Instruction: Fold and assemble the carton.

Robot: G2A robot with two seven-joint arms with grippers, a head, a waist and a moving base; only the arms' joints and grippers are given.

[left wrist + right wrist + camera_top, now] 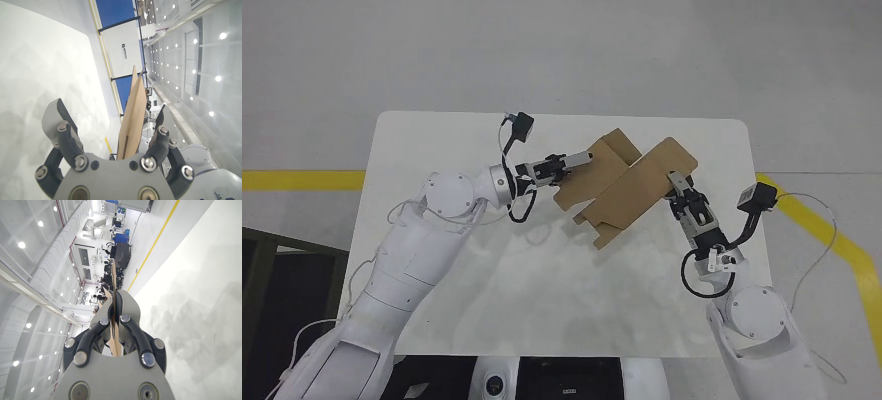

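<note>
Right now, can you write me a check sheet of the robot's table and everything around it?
Surface: white table with rounded corners.
Job's things: one brown carton, flat, not yet a box, between both arms.
Clutter: nothing seen.
Pincers: left pincer open, with the carton's edge between its fingers; right pincer shut on the carton.
Cables: black cable loops by each wrist, not on the carton.
Surroundings: grey floor with a yellow floor line.

We look down on the desk (pixel 412 135) from above; both wrist cameras sit close along the shared carton (pixel 134 106).
</note>
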